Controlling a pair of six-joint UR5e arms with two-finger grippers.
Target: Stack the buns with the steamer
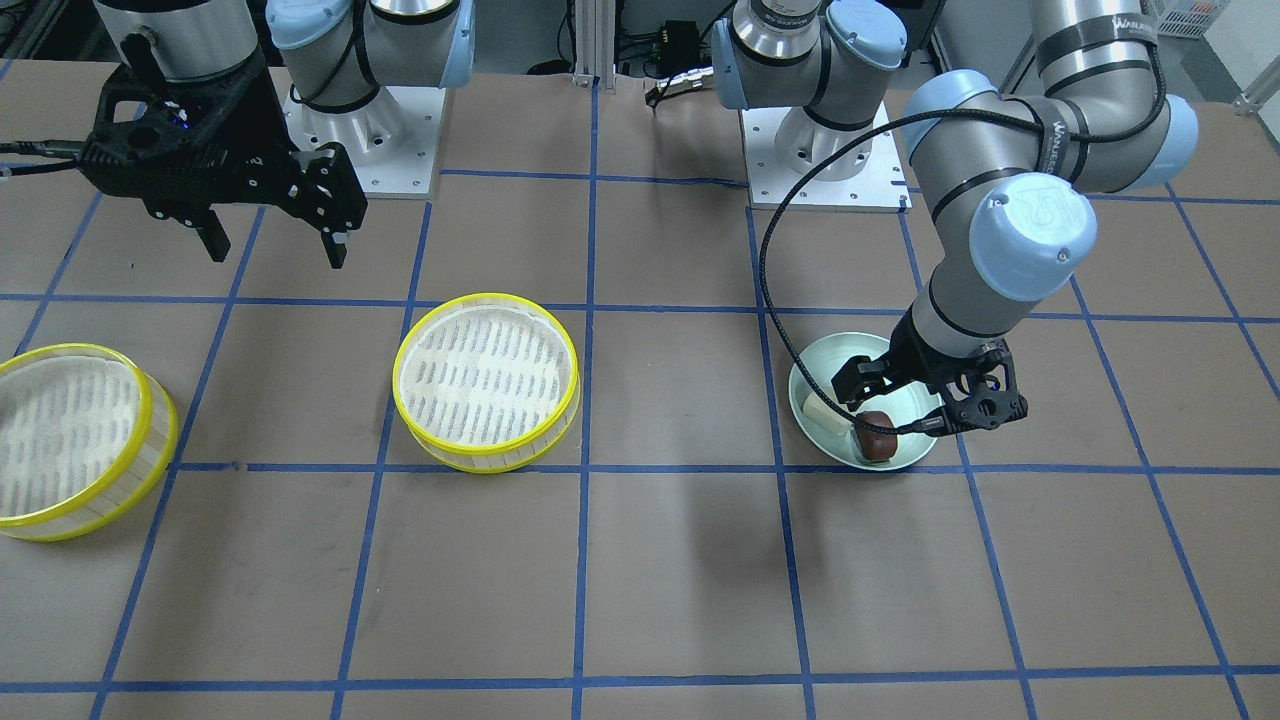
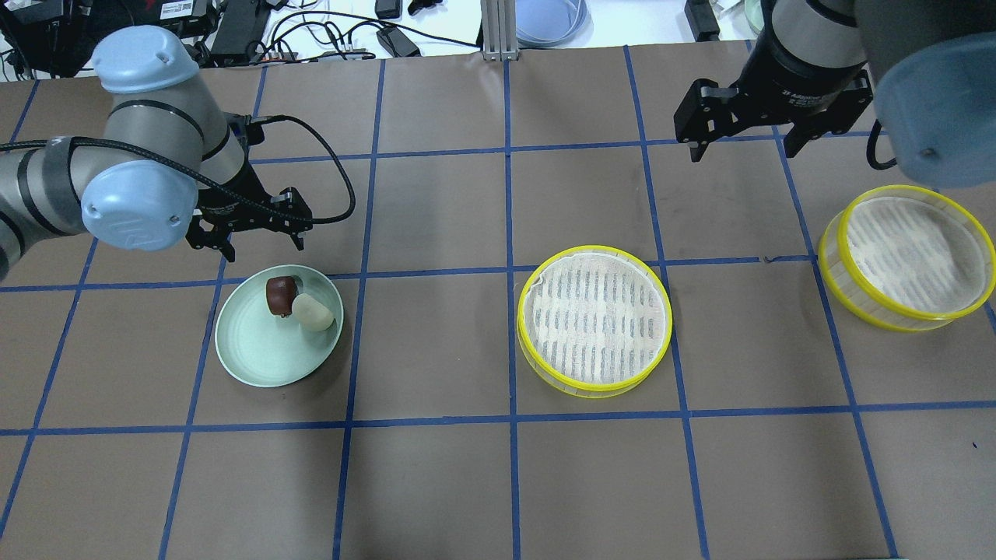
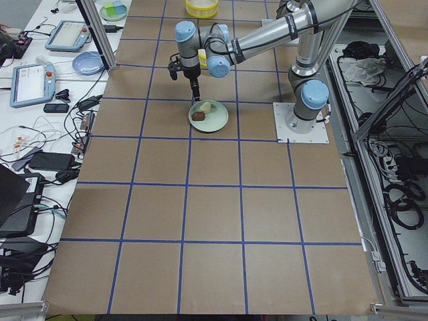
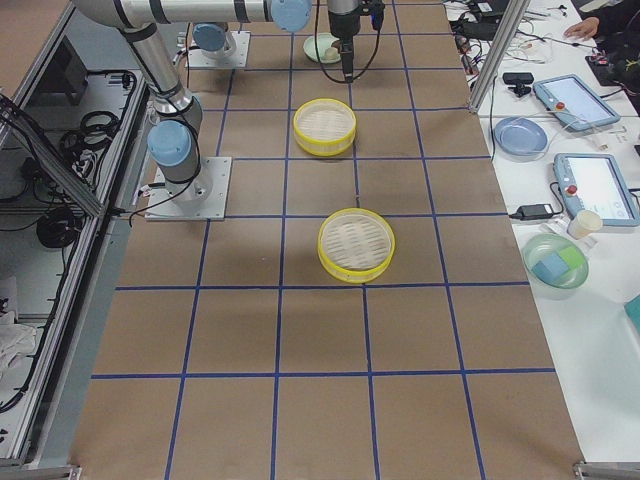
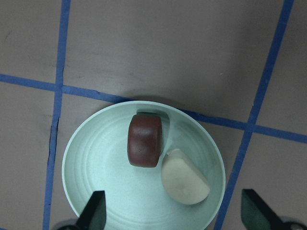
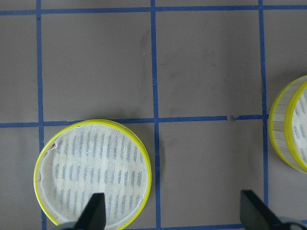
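One cream bun [image 5: 185,183], long axis diagonal

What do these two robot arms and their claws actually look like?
The left arm and right arm are silver-grey tubes with rounded pale-blue joint caps and black bands. Each ends in a black two-finger claw: the left gripper and right gripper. A black cable loops beside the left arm.

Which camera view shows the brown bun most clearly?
The left wrist view: the brown bun is large and unobstructed, lying on the plate. The overhead and front views show it small; the side views barely show it.
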